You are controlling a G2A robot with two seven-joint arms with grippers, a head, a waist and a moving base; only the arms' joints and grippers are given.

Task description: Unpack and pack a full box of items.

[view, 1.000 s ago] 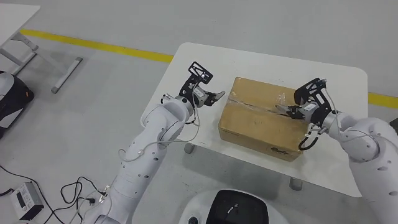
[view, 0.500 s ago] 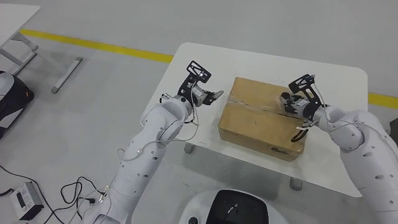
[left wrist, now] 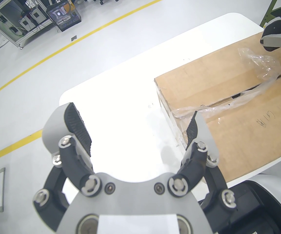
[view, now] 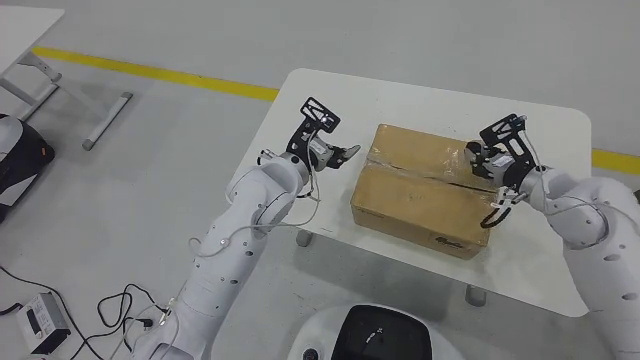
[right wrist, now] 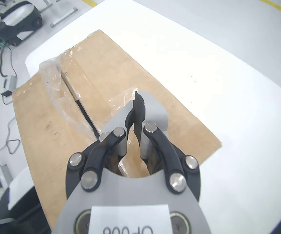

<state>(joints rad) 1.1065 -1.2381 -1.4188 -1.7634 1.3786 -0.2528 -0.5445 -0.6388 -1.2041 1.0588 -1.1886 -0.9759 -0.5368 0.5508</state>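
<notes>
The right gripper (right wrist: 136, 103) has its fingers pressed together over the far end of a cardboard box (right wrist: 45, 113), and a loose end of clear tape (right wrist: 57, 81) lies on the box beside them. Its wrist is angled down along the top seam. The tape is thin, light and sticky, and likely to stretch or tear, so it is probably best gripped close to where it leaves the cardboard. The box lies closed in the middle of the white table (view: 400, 95). It is stiff, and probably heavy if full, and its flaps meet at the centre seam, the natural place to take hold. The left gripper (left wrist: 132, 113) hangs spread wide and empty just beside the box's near end.
</notes>
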